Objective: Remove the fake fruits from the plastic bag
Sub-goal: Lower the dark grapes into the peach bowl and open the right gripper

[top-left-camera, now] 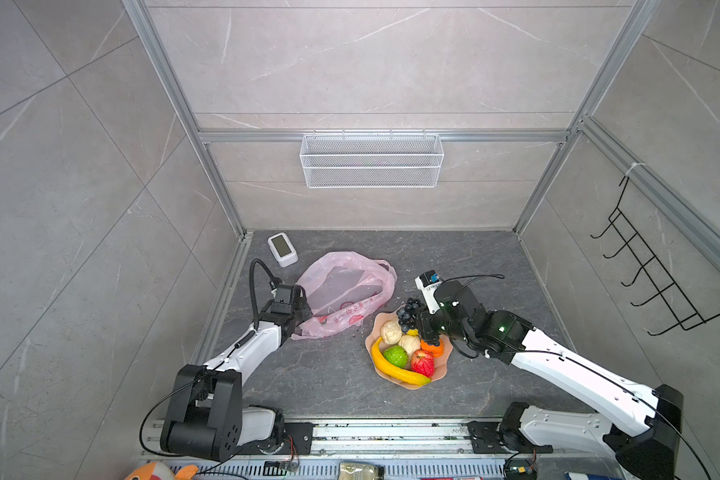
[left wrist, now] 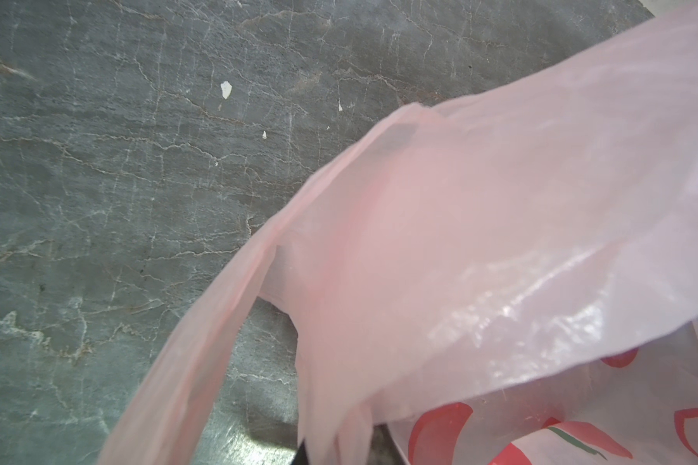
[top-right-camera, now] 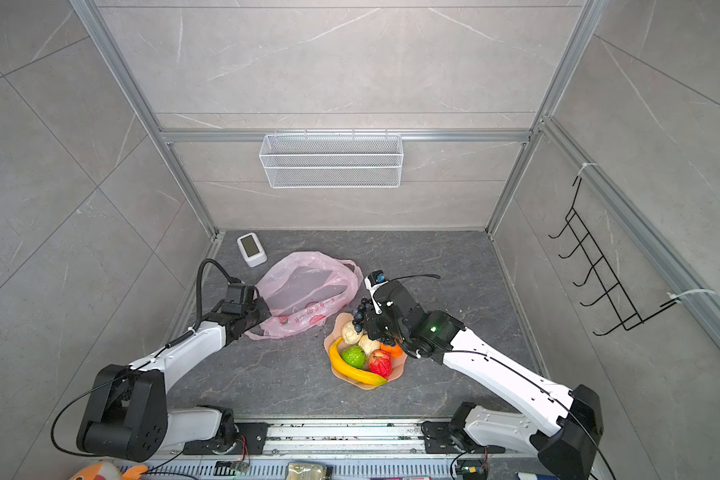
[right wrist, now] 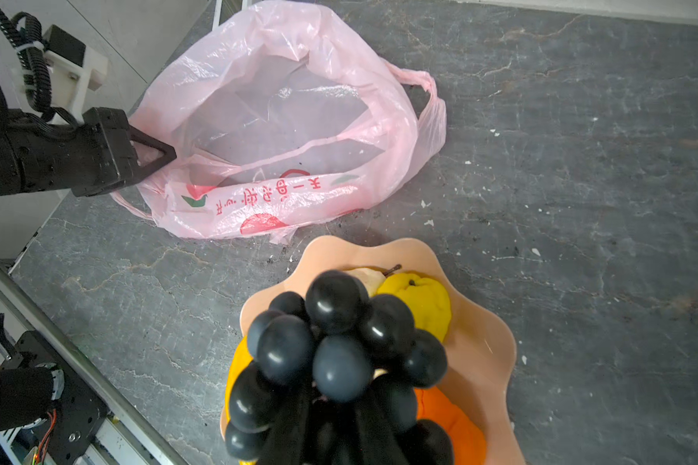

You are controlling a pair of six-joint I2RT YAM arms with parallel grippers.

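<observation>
Left jaws: you see them clamped on the plastic bag (top-left-camera: 346, 291) rim, centre-left.
Right jaws: gripping the grape bunch (top-left-camera: 407, 312) above the plate (top-left-camera: 442, 370), centre frame.

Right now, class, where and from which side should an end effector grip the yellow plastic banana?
The yellow plastic banana is probably best pinched mid-body, from straight above, across its narrow width: it lies flat, curving along the peach scalloped plate's near rim.
</observation>
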